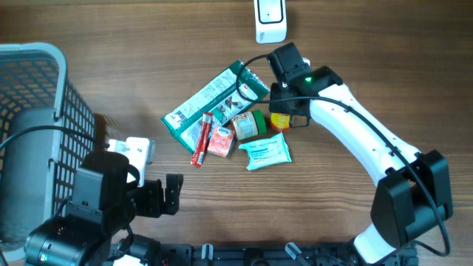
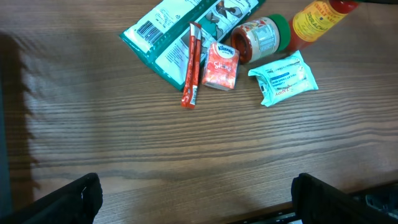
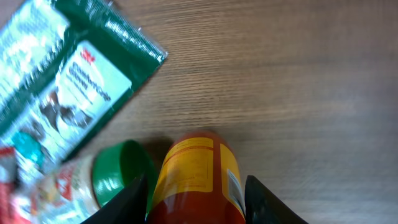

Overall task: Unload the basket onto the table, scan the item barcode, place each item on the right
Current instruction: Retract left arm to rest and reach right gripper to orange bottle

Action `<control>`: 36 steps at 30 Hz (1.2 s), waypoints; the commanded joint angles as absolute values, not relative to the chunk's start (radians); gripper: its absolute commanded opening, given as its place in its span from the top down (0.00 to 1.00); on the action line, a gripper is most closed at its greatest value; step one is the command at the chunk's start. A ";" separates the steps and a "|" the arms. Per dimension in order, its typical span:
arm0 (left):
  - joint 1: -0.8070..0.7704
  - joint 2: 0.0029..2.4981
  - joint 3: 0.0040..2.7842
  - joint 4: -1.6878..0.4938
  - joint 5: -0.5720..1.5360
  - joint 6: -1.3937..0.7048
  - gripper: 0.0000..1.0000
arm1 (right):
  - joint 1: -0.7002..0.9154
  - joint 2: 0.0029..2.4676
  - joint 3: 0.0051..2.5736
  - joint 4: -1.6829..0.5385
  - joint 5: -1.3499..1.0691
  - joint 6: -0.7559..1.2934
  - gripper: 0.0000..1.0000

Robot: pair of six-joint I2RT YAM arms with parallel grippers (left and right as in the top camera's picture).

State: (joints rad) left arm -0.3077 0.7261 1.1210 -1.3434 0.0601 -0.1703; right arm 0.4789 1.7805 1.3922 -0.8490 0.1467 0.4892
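Right wrist: right gripper (image 3: 196, 202) clamps sauce bottle (image 3: 194, 165); left gripper (image 2: 196, 200) open; basket (image 1: 33, 49) contents unclear.

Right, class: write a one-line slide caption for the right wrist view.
Fingers flank a yellow-labelled bottle standing on the wooden table, beside a green-lidded jar and green pouch.

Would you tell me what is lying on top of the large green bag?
A red stick packet lies across the edge of the green bag, near its barcode. What the packet covers cannot be seen.
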 commanded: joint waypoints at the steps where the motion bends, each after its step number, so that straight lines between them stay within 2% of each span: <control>1: -0.311 0.721 1.128 -1.342 0.055 -0.166 0.00 | 0.477 1.766 1.423 -0.851 0.158 0.081 0.71; 3: -0.311 0.721 1.128 -1.342 0.055 -0.166 0.00 | 0.477 1.761 1.423 -0.880 0.158 -0.134 0.62; 4: -0.311 0.721 1.128 -1.342 0.055 -0.166 0.00 | 0.477 1.761 1.423 -0.908 0.158 -0.225 0.62; 6: -0.311 0.721 1.128 -1.342 0.054 -0.166 0.00 | 0.477 1.760 1.423 -0.940 0.158 -0.315 0.53; 7: -0.311 0.721 1.128 -1.342 0.054 -0.166 0.00 | 0.477 1.758 1.424 -0.936 0.158 -0.322 0.31; 9: -0.311 0.721 1.128 -1.342 0.054 -0.166 0.00 | 0.477 1.755 1.441 -0.945 0.157 -0.325 0.13; 10: -0.311 0.721 1.128 -1.342 0.054 -0.165 0.00 | 0.477 1.753 1.457 -0.950 0.157 -0.309 0.11; 12: -0.311 0.721 1.128 -1.342 0.055 -0.166 0.00 | 0.477 1.732 1.520 -0.968 0.157 -0.227 0.00; 14: -0.311 0.721 1.128 -1.342 0.054 -0.166 0.00 | 0.477 1.710 1.566 -0.992 0.133 -0.153 0.00; 15: -0.311 0.721 1.128 -1.342 0.054 -0.165 0.00 | 0.477 1.686 1.609 -1.019 0.138 -0.046 0.00; 17: -0.311 0.721 1.128 -1.342 0.055 -0.166 0.00 | 0.470 1.643 1.668 -1.063 0.166 0.228 0.00; 20: -0.311 0.721 1.128 -1.342 0.054 -0.166 0.00 | 0.418 1.572 1.678 -1.099 0.165 0.768 0.00; 21: -0.311 0.721 1.128 -1.342 0.055 -0.165 0.00 | 0.411 1.567 1.678 -1.099 0.161 0.815 0.00; 23: -0.311 0.721 1.128 -1.342 0.055 -0.165 0.00 | 0.411 1.569 1.671 -1.103 0.165 0.746 0.00; 25: -0.311 0.721 1.128 -1.342 0.054 -0.166 0.00 | 0.411 1.580 1.666 -1.091 0.107 0.831 0.01; 26: -0.311 0.721 1.128 -1.342 0.054 -0.165 0.00 | 0.411 1.585 1.666 -1.134 0.096 0.992 0.00; 28: -0.311 0.721 1.128 -1.342 0.055 -0.166 0.00 | 0.411 1.598 1.664 -1.331 0.068 1.457 0.00; 29: -0.311 0.721 1.128 -1.342 0.054 -0.165 0.00 | 0.411 1.610 1.663 -1.362 0.063 1.548 0.00; 36: -0.311 0.721 1.128 -1.342 0.054 -0.166 0.00 | 0.410 1.798 1.662 -1.243 0.029 1.652 0.00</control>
